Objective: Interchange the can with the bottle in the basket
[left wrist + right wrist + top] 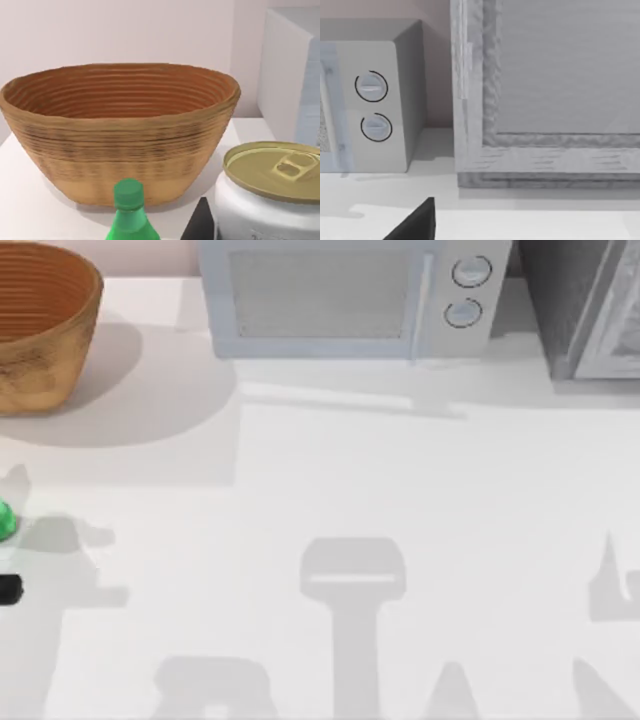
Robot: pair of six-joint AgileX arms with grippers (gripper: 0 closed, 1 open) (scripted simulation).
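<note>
Overhead down on table [400,540]; wrists low, perhaps near; basket [45,330] shared.

Bottle [130,215] and can [265,197] before basket [120,150]

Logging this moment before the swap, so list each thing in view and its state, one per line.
Basket: upright on the table, nothing seen inside.
Bottle: upright, green cap on, outside the basket, in front of it.
Can: upright, gold top sealed, pull tab flat, outside the basket beside the bottle.
Microwave: door shut, at the back of the table.
Cabinet: at the back right, beside the microwave.
</note>
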